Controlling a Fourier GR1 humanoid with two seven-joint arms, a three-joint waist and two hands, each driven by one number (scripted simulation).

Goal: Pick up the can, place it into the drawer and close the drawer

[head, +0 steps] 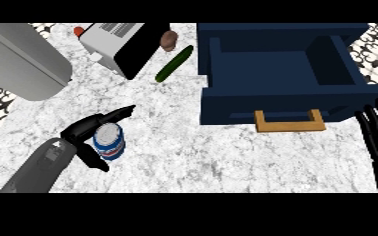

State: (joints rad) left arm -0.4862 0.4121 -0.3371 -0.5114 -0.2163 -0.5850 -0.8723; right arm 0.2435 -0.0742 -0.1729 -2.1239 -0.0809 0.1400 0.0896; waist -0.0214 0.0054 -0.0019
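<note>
At lower left, the left hand [87, 130] is open around the blue-and-white can [109, 141] on the white marbled surface [221, 155]. At right edge, the right hand [367, 125] rests, fingers straight. Farther, the open navy drawer [280, 75], cucumber [174, 63], toaster [122, 45].

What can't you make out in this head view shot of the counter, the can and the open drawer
- Can: its far side is hidden by the can itself, head view.
- Right hand: cut off by the right edge; only dark fingers show.
- Grey appliance: cut off by the left edge.
- Small red thing behind the toaster: too small to identify.
- Drawer: its front wall hides the near part of the floor.
</note>
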